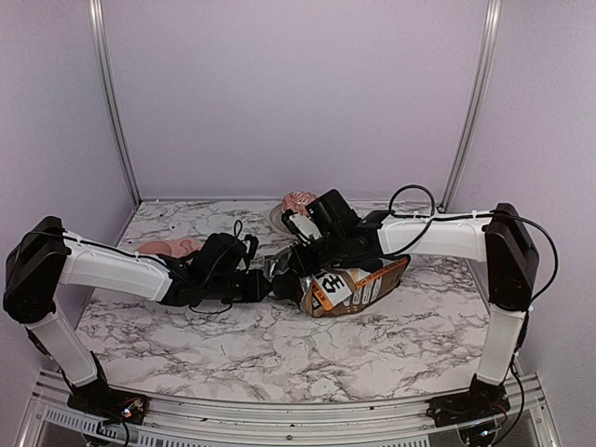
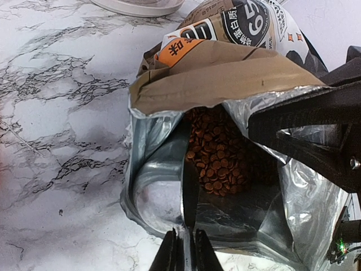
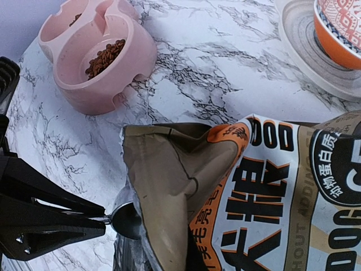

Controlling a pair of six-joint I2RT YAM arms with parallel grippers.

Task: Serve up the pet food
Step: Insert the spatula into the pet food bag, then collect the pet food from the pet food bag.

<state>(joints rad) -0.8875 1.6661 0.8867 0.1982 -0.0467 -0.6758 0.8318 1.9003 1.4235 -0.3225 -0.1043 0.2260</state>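
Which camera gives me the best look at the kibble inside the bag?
Left wrist: it looks straight into the open bag, where the kibble heap shows. The right wrist sees only the bag's outside, plus some pellets in the pink bowl. The top view shows the bag half hidden by the arms, no kibble.

One bag (image 3: 271,197), two bowls (image 3: 101,62), perhaps one spoon (image 3: 125,219), pet food (image 2: 217,155) uncountable

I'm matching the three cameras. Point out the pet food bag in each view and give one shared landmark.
Top external: pet food bag just right of centre.
Left wrist: fills the upper and right part, mouth open, kibble inside.
Right wrist: lower right, printed side up.
Shared landmark: the white plate, beyond the bag.
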